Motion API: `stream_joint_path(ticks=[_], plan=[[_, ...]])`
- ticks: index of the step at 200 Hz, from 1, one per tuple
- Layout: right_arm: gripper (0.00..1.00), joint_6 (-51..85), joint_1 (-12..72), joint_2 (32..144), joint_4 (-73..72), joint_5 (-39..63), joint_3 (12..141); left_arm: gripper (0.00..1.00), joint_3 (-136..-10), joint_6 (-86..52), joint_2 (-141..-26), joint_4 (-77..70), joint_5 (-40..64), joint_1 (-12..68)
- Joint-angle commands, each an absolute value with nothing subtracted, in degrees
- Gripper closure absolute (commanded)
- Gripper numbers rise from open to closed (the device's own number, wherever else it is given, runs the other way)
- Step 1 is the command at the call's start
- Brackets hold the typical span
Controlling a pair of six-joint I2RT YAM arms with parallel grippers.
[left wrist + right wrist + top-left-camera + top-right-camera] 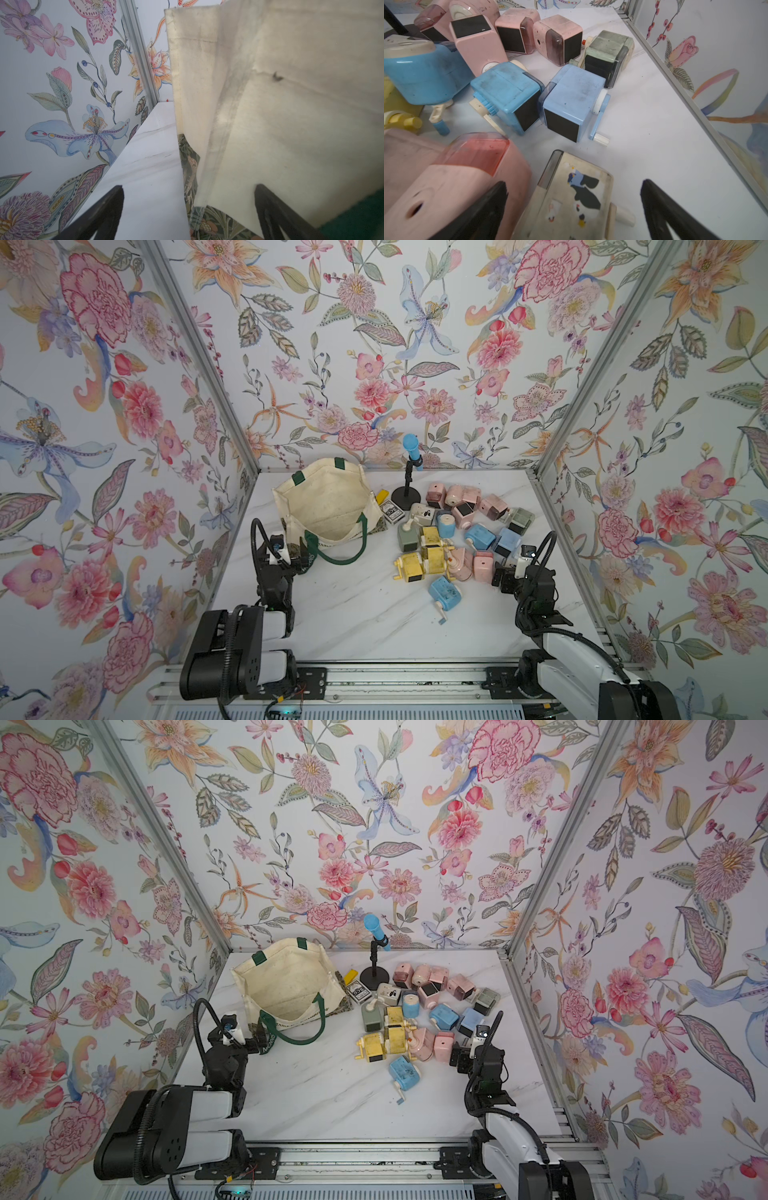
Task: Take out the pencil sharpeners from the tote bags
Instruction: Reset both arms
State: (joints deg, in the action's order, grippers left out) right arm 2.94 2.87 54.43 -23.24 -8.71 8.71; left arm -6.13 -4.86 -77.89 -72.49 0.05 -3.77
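Left gripper (pixel 297 557): jaws spread wide and holding nothing. In the left wrist view they straddle the near corner of the bag, one finger over bare table and the other against the canvas.
Tote bag (pixel 328 506): it sits at the far left of the table (pixel 353 614), slumped with its mouth gaping up and toward the arms. It is soft, creased cream canvas, with a leafy woven strip (pixel 191 172) at the base. A dark green handle (pixel 345 549) loops limply onto the tabletop beside the left gripper.
Bag interior: only bare canvas shows in both top views. No sharpener is visible inside, though the near fold could hide a little.
Key relation: the bag lies straight ahead of the left gripper and touching it, so the left arm is far nearer to it. The right arm is well apart from the bag, across the pile.
Pencil sharpeners (pixel 453 531): they lie out on the table right of the bag, a tumbled heap of hard, boxy, smudged plastic in pink, yellow, blue, green and cream. They have dark drawers and jutting cranks.
Right gripper (pixel 574 181): jaws apart and empty, poised over a cream sharpener (pixel 571 197) with a sticker. A pink one is just beside it.
Judgement: the emptying looks finished or nearly so.
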Motion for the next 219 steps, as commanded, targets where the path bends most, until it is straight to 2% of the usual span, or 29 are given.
stream_joint_path(ticks=[1,18,37,68,86,112,123,139,163,219], plan=[[0.00,1.0,2.5,56.4,-32.4,-7.2,10.0,0.00,-5.2,-3.9,-83.3,-84.6,2.2,-4.3],[0.00,0.2,2.0,59.1,-35.4,-8.5,10.6,0.02,-4.7,-4.1,-92.2,-96.1,3.0,-4.2],[0.00,-0.6,2.1,62.0,-40.1,-9.4,10.4,0.00,-6.4,-3.8,-87.7,-86.4,2.4,-4.2],[0.00,-1.4,2.5,68.1,-56.5,-7.7,7.6,0.00,-6.8,-3.8,-89.0,-88.3,1.5,-3.9],[0.00,-3.1,3.2,75.7,-69.5,-3.8,6.4,0.00,-7.1,-3.7,-89.2,-88.0,1.2,-3.7],[0.00,-5.0,4.9,88.8,-81.8,-6.6,7.6,0.00,-7.7,-3.4,-89.3,-87.2,1.6,-3.6],[0.00,-3.5,3.7,90.5,-81.6,-6.7,9.1,0.00,-7.8,-3.2,-89.2,-86.8,1.9,-3.4],[0.00,-2.7,3.0,87.7,-67.8,-6.1,13.6,0.00,-7.9,-3.0,-89.2,-86.7,2.3,-3.4],[0.00,-1.9,2.3,88.6,-62.4,-5.5,17.3,0.00,-8.0,-2.9,-89.2,-86.5,2.5,-3.3],[0.00,-3.1,3.8,88.7,-65.1,-7.7,16.0,0.00,-8.1,-2.8,-89.2,-86.5,2.6,-3.4]])
